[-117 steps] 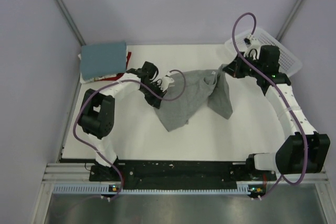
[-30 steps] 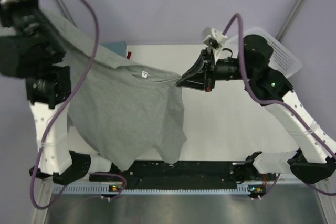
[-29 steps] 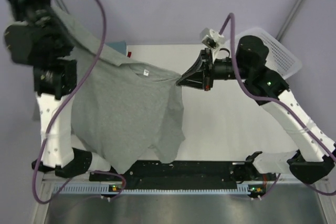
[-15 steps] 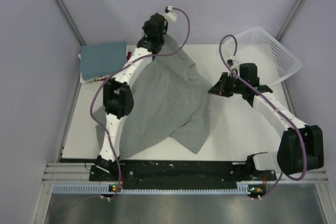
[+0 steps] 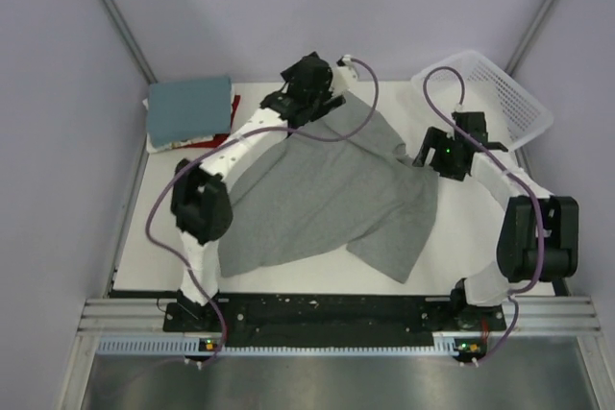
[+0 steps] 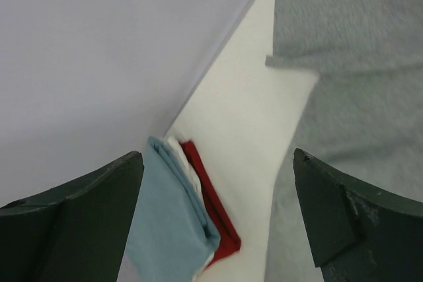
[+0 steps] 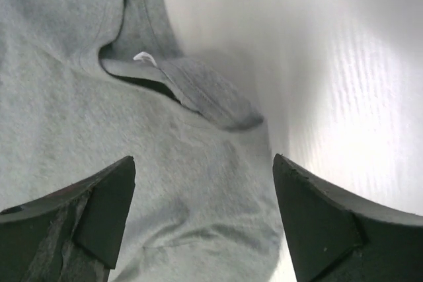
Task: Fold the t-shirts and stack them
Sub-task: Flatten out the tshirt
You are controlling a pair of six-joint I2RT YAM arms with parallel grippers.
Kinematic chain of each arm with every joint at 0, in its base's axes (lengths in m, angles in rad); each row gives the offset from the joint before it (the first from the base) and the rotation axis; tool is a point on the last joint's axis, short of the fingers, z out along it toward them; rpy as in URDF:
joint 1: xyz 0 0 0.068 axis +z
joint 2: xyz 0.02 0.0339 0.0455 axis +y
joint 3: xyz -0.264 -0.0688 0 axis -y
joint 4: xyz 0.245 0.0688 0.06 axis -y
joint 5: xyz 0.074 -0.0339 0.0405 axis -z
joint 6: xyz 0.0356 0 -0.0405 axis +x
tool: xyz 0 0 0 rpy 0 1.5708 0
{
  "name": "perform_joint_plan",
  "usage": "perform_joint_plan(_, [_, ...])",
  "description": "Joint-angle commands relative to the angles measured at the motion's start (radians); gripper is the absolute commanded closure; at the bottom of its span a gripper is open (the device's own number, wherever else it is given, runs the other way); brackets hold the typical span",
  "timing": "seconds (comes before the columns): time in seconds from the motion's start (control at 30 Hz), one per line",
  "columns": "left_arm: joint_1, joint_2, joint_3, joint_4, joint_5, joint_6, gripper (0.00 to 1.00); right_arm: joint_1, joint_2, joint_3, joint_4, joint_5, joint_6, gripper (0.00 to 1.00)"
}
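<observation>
In the top external view, the heather-grey t-shirt (image 5: pixel 317 194) lies spread and rumpled on the white table (image 5: pixel 471 237). Its long axis runs on a diagonal, from the neck end at the far right to the hem at the near left. 1 corner trails toward the near right. The left gripper (image 5: pixel 306 93) is at the shirt's far edge, and the right gripper (image 5: pixel 426 156) is at the neck end. From this height it is not clear how wide either stands. In the far-left corner sits a folded stack with the teal-blue t-shirt (image 5: pixel 189 108) on top, well apart from the grey one. A white lattice basket (image 5: pixel 500 93) rests at the far right.

The left wrist view shows what the overhead cannot. The left gripper (image 6: pixel 217 183) has its 2 fingers spread wide, with nothing between them. Beyond them the stack shows edge-on in 3 layers: the teal-blue shirt (image 6: pixel 165 216), a whitish t-shirt (image 6: pixel 188 163) and a red t-shirt (image 6: pixel 213 212). Grey cloth (image 6: pixel 350 64) fills the right side, with bare table between it and the stack.

In the right wrist view, the right gripper (image 7: pixel 203 163) also has its fingers wide apart and grips nothing. The grey shirt (image 7: pixel 132 163) lies below them, with its ribbed collar (image 7: pixel 198 90) open and a small white label (image 7: pixel 144 57) inside. The cloth ends just right of the collar, and bare table follows.
</observation>
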Motion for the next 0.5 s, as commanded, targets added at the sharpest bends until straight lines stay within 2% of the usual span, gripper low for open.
perform_joint_plan(0.0, [0.013,-0.364,-0.194,-0.248,0.208,-0.127,0.03,-0.001,-0.129,0.062,-0.093,0.163,-0.062,0.16])
perform_joint_plan(0.07, [0.015,-0.478,-0.33,-0.348,0.261,-0.142,0.07,0.027,-0.197,0.057,-0.139,0.212,-0.063,0.12])
perform_joint_plan(0.13, [0.015,-0.573,-0.453,-0.431,0.297,-0.145,0.12,0.077,-0.252,0.069,-0.199,0.195,-0.062,0.12])
perform_joint_plan(0.23, [0.013,-0.691,-0.62,-0.567,0.34,-0.135,0.22,0.216,-0.318,0.097,-0.302,0.203,-0.089,0.12])
perform_joint_plan(0.3, [0.012,-0.766,-0.731,-0.641,0.341,-0.138,0.28,0.309,-0.34,0.102,-0.357,0.127,-0.123,0.14])
perform_joint_plan(0.37, [0.012,-0.838,-0.864,-0.658,0.352,-0.127,0.3,0.37,-0.357,0.09,-0.4,0.058,-0.189,0.15])
perform_joint_plan(0.47, [0.013,-0.947,-1.036,-0.658,0.43,-0.081,0.28,0.451,-0.375,0.073,-0.437,-0.012,-0.374,0.16])
